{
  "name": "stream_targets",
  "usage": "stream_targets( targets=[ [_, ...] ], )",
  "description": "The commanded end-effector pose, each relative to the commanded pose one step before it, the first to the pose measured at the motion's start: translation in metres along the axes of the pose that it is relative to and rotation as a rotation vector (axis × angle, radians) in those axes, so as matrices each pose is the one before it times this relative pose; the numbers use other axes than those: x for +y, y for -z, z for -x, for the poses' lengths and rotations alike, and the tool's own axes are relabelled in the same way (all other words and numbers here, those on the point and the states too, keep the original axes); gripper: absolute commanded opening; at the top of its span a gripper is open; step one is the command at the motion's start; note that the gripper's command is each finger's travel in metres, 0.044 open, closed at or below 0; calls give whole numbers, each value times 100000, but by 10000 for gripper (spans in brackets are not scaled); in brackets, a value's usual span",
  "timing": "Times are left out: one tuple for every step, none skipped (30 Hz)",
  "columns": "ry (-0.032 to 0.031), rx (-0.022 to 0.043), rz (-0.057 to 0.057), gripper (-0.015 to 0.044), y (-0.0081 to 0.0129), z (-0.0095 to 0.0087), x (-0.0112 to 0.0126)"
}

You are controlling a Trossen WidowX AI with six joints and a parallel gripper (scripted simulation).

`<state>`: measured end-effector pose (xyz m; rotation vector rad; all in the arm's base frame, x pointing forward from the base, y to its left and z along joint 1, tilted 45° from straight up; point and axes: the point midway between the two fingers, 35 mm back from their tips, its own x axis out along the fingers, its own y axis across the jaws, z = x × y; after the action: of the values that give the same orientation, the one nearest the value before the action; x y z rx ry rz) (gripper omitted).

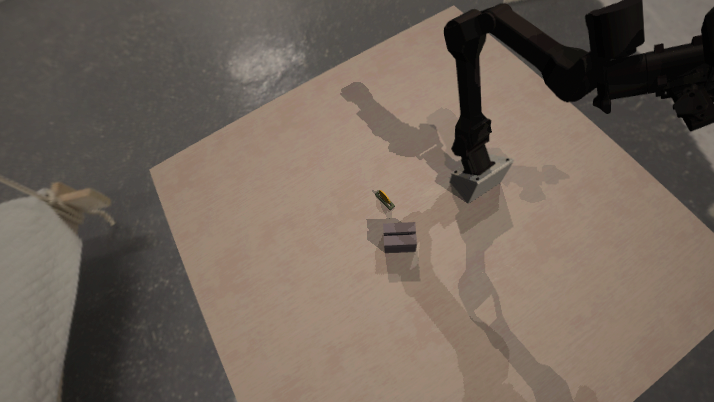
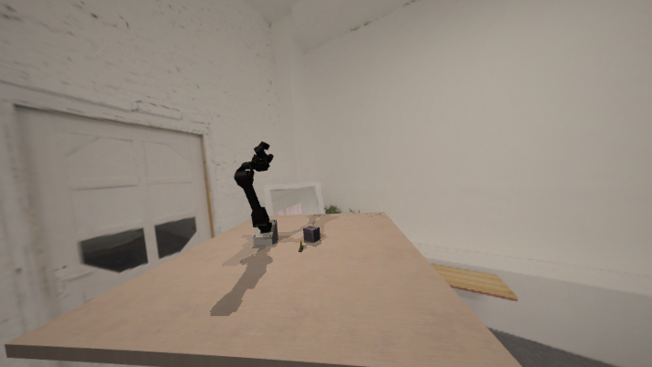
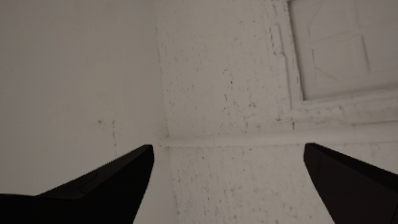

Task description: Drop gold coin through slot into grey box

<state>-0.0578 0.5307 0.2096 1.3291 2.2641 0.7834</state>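
Observation:
The gold coin [image 1: 382, 195] [image 2: 300, 246] stands on edge in its small dark-green holder [image 1: 389, 203] on the wooden table [image 1: 300, 300] [image 2: 347, 297]. The grey box [image 1: 400, 236] [image 2: 311, 234] with a dark slot [image 1: 400, 233] in its lid sits just beside the holder. My gripper [image 3: 227, 151] [image 2: 262, 148] is open and empty. It is raised high above the arm's base, far from the coin and box, and points at a white wall. In the top view the fingers are out of frame.
The arm's base [image 1: 480, 180] [image 2: 266, 237] stands on the table near the coin and box. A white padded thing [image 1: 35, 290] lies beyond the table's left edge. A wooden bench [image 2: 475, 280] stands by the far wall.

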Motion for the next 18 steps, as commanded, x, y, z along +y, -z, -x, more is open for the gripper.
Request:
stream_targets(
  targets=[
    [-305, -892, -114, 374, -237, 103, 142],
    [-903, -2677, -343, 347, -712, 313, 421],
    [-1469, -4471, -576, 321, -1192, 525, 692],
    [-1721, -5442, -709, 295, -1461, 629, 825],
    [-1649, -5456, -720, 269, -1480, 612, 809],
    [-1572, -5468, -731, 242, -1497, 594, 792],
    [-1492, -5479, -742, 216, -1514, 576, 774],
    [-1408, -5489, -753, 190, -1531, 558, 754],
    [-1320, -5497, -764, 164, -1547, 539, 733],
    [-1229, -5503, -774, 161, -1563, 519, 711],
    [-1097, -5619, -854, 161, -1610, 502, 674],
    [-998, -5622, -862, 161, -1624, 482, 650],
    [-894, -5622, -869, 161, -1638, 461, 623],
    [-788, -5620, -875, 161, -1650, 440, 596],
    [-677, -5615, -879, 161, -1662, 418, 568],
    [-564, -5608, -881, 161, -1673, 396, 538],
    [-447, -5598, -881, 161, -1682, 374, 507],
    [-328, -5586, -879, 161, -1691, 352, 475]
  ],
)
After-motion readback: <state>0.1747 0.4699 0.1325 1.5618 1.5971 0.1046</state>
